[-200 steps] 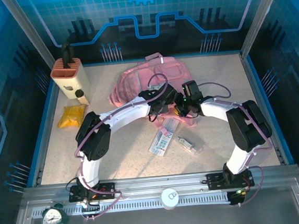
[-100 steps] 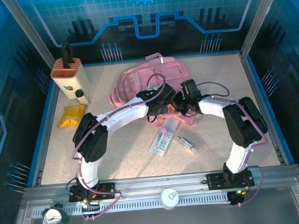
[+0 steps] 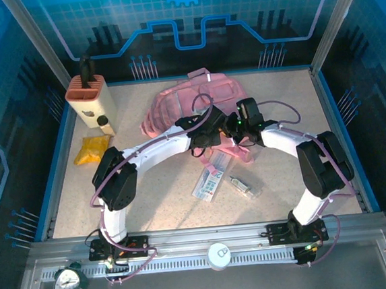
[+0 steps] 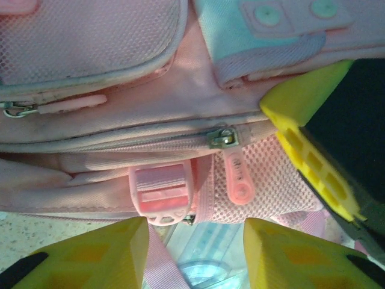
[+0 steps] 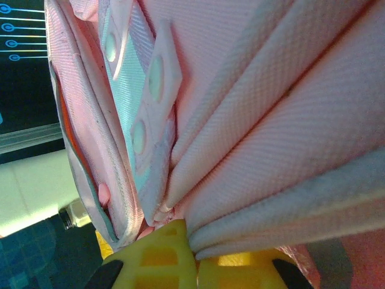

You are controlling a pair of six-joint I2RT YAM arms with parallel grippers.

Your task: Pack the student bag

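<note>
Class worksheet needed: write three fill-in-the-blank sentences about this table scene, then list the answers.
The right gripper is shut on a fold of the ____ student bag.
The jaws of the left gripper stand ____ near a zipper pull.
The knife block stands in the far ____ corner of the table.
Missing words: pink; open; left.

I find no word I can read, only a large number 2 on the flat packet. The student bag (image 4: 90,36) shows me only faint lettering I cannot read. The flat packet (image 3: 208,179) on the table (image 3: 156,188) carries other dark print, too small for me. The little clock (image 3: 68,282) has a dial too small to read.
</note>
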